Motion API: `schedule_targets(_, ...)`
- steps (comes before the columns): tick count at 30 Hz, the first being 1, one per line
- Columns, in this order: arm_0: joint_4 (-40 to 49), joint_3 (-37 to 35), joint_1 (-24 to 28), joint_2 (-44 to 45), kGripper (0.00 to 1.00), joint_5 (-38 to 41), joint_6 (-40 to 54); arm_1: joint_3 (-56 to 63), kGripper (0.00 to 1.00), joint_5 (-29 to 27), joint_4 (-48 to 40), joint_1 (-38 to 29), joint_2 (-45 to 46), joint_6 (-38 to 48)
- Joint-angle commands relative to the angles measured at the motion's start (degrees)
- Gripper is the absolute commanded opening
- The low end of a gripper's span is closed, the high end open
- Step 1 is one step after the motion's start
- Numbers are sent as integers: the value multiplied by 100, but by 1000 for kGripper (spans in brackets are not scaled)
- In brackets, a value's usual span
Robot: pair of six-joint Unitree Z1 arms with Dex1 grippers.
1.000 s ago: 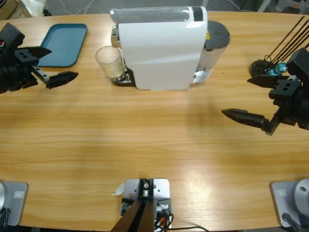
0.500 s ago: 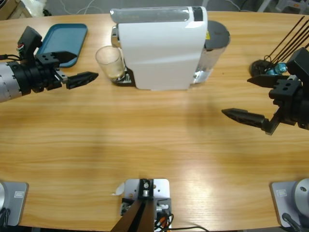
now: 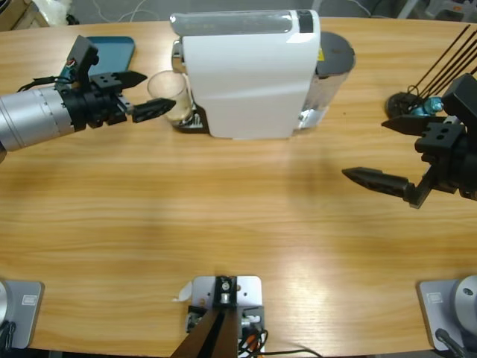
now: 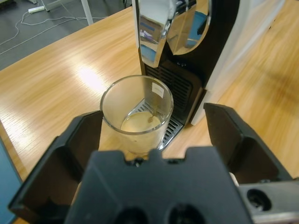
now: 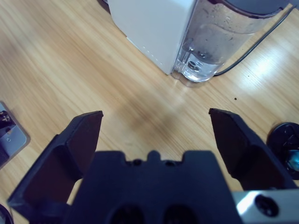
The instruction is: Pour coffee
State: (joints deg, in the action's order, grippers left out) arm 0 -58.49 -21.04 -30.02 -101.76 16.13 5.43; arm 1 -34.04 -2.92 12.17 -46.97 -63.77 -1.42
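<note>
Left arm reaches in from the left edge of the long wooden table, and its black two-jawed left pincer is spread wide by the small clear glass tumbler. In the left wrist view the jaw on the right is clear of the tumbler, though I cannot tell whether the jaw on the left touches the glass. The tumbler stands upright on the black slotted drip grille at the foot of the big white coffee machine, directly under its shiny chrome spout. And there is the coffee: a shallow pale yellowish-brown layer lying in the bottom of the tumbler, the glass otherwise clear above it.

Behind the left arm, near the table's far left corner, lies a flat teal plastic tray, partly covered by the arm.

Over on the right side, the black right pincer hovers above bare wood, jaws wide apart and holding nothing. Its wrist view looks down at the table with the machine's clear water tank at the back corner of the white body. A small round black base with thin dark sticks stands near the right edge.
</note>
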Motion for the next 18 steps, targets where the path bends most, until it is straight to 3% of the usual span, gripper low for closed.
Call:
schedule_targets(1,-256,144,299,-552,929,270,-35,143,1000,11,-39,-58,-215,55)
schedule_targets(18,-332,-221,533,-871,938,744,-153,143,1000,20,-65,-58,-284,63)
